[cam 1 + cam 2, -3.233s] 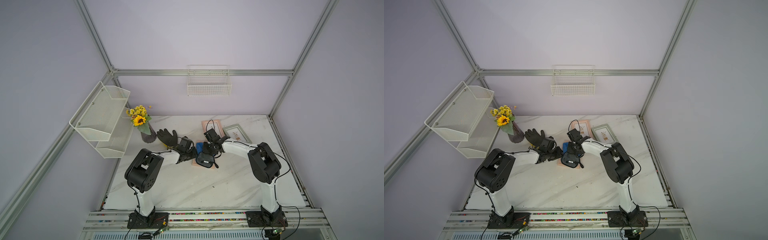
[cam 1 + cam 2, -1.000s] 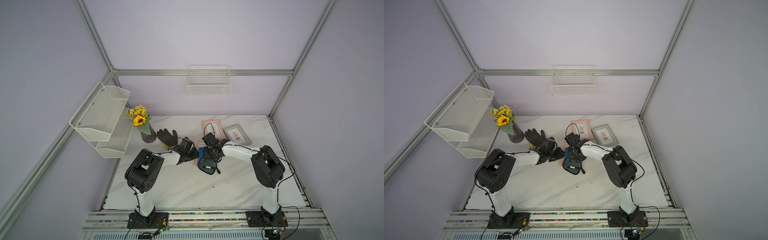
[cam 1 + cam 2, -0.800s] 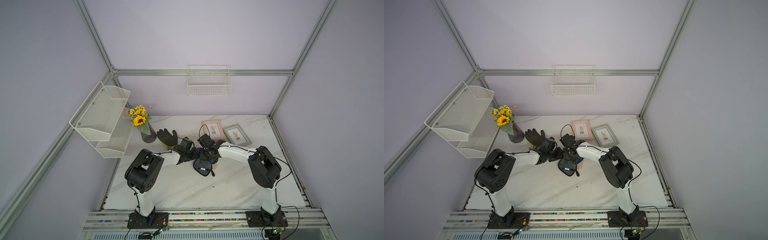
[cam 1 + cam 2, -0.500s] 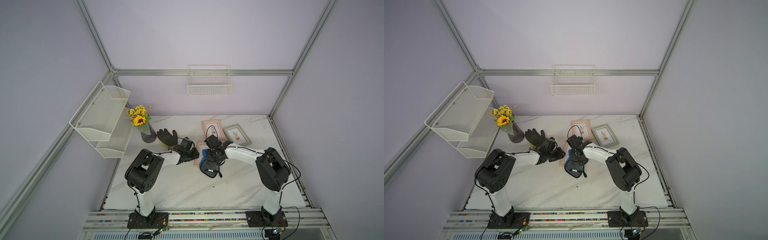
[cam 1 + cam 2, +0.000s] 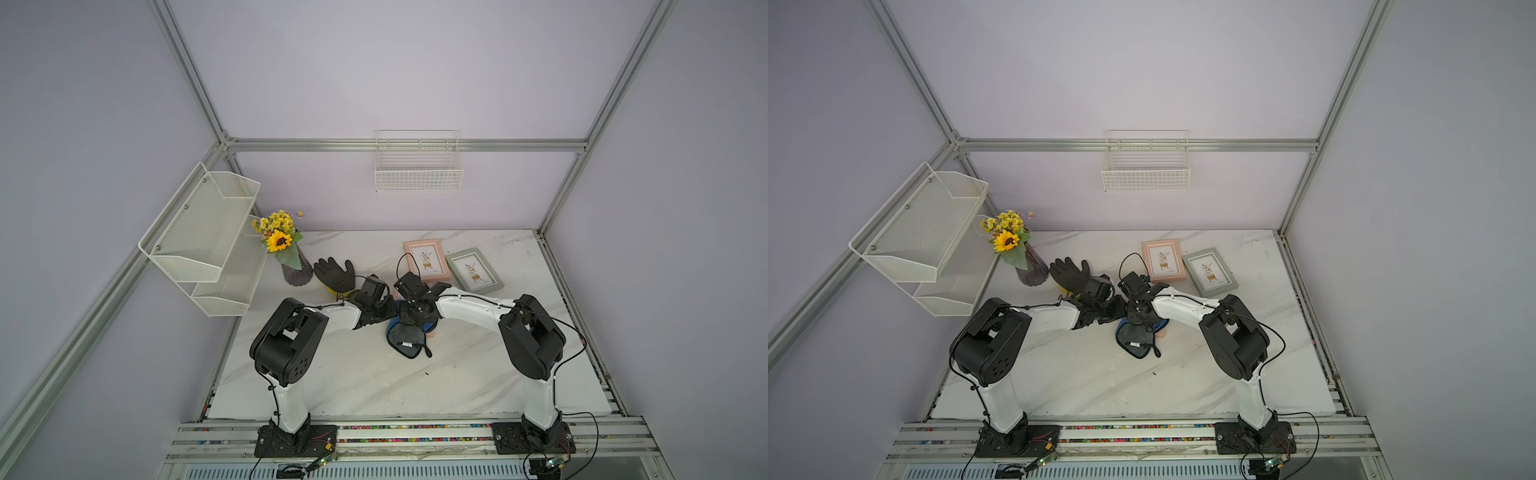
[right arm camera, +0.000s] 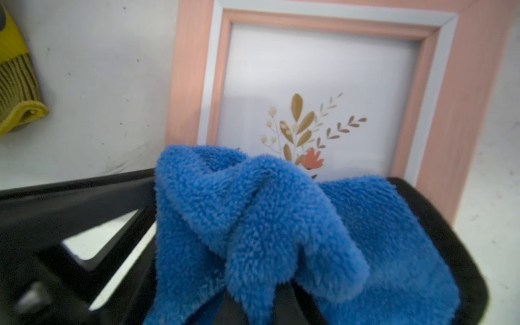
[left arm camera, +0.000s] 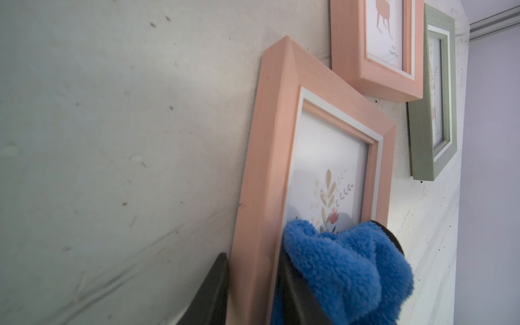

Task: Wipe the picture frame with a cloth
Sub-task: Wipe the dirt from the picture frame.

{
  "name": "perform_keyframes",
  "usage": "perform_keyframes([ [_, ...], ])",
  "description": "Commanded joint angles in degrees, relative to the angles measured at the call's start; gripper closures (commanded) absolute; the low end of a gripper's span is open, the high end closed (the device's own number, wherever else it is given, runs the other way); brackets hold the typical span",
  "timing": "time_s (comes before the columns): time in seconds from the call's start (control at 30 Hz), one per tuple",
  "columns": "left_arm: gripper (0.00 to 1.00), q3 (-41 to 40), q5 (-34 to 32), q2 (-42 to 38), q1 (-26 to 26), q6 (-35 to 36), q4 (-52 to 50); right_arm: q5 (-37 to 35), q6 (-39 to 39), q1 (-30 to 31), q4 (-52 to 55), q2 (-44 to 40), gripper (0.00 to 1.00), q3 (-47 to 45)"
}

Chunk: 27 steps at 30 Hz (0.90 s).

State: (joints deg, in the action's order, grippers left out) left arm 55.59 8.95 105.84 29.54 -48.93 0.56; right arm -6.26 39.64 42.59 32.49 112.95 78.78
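a robotics lab cell dressed as a bit of home. bare lilac walls (image 5: 395, 62) sit inside aluminium profile rails (image 5: 407, 145), and two robot arms (image 5: 291, 345) (image 5: 532, 340) are mounted on a slotted track (image 5: 415, 434) along a marble-look tabletop (image 5: 374, 382). loose cables (image 5: 582, 419) trail from the arm bases. the props are domestic: wire basket (image 5: 417, 174), mesh wall shelf (image 5: 199, 232), sunflower vase (image 5: 296, 272), work glove (image 5: 334, 274), three picture frames (image 7: 264, 168) (image 7: 346, 42) (image 7: 419, 140), a cleaning cloth (image 5: 405, 338).

Table (image 5: 374, 382) front bare; cloth (image 5: 407, 338) mid-table; glove (image 5: 335, 272), vase (image 5: 296, 274) block rear left; pink frame (image 5: 427, 258), green frame (image 5: 473, 269) rear right.
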Motion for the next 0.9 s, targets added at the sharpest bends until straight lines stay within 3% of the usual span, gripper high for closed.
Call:
perform_keyframes([
  [0.0,0.68,-2.1,-1.6,1.4,0.1,-0.2,-8.6,-3.6,0.1,-1.8,3.8,-3.6,0.95,-5.1],
  [0.1,0.68,-1.8,-1.6,1.7,0.1,-0.1,-8.6,-5.6,0.2,-2.3,5.0,-5.9,0.95,-7.9],
  [0.2,0.68,-1.8,-1.5,1.9,0.0,-0.2,-8.3,-2.1,0.2,-1.5,2.4,-6.0,0.95,-8.4],
  [0.47,0.68,-2.2,-1.7,1.1,0.1,-0.1,-8.9,3.8,1.3,2.9,-0.4,1.0,0.95,1.6],
  [0.67,0.68,-2.3,-2.0,1.3,0.1,-0.2,-8.9,-3.4,1.3,1.6,3.1,-2.0,0.95,-3.6],
  [0.87,0.68,-1.6,-1.9,1.9,0.1,-0.1,-8.8,-5.6,1.3,-1.1,3.6,-7.7,0.95,-10.7],
])
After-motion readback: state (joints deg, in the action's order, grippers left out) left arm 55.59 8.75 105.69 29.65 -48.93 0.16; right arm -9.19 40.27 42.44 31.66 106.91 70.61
